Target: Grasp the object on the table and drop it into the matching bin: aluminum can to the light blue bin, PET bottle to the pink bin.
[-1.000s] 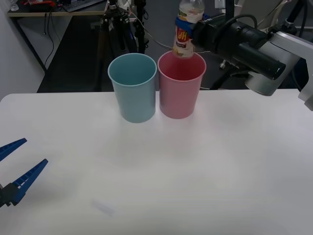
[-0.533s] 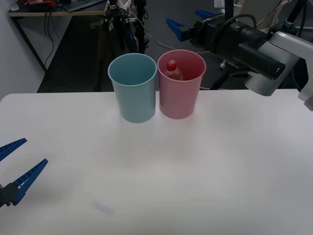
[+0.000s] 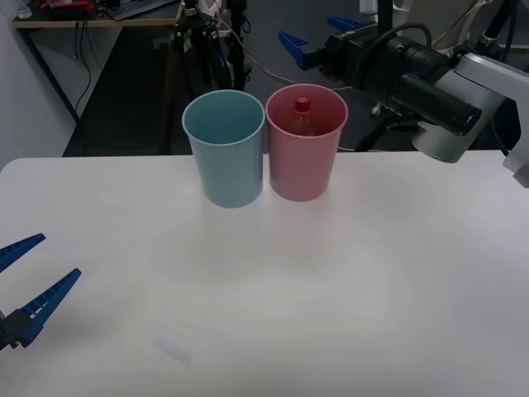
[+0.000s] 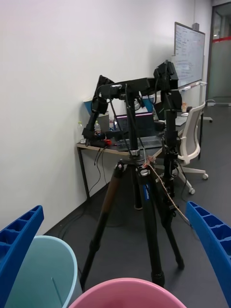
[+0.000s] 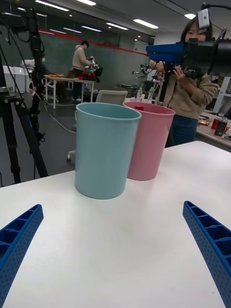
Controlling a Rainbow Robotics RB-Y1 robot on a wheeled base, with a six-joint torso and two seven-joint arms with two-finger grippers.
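The PET bottle (image 3: 302, 116) stands inside the pink bin (image 3: 306, 161), its red cap showing just below the rim. The light blue bin (image 3: 225, 153) stands touching it on the left, at the back of the white table (image 3: 331, 289). My right gripper (image 3: 318, 33) hangs open above and behind the pink bin, holding nothing. In the right wrist view the pink bin's rim (image 4: 127, 293) and the light blue bin (image 4: 41, 276) lie just below that gripper (image 4: 115, 252). My left gripper (image 3: 29, 285) hangs open well above the table's left edge, and both bins (image 5: 103, 149) (image 5: 149, 139) stand ahead of it.
A black camera tripod (image 4: 139, 202) stands on the floor behind the table, close to the bins. Desks and chairs fill the room beyond.
A second ago my right gripper held the bottle above the pink bin. It opened, and the bottle dropped in and settled more upright.
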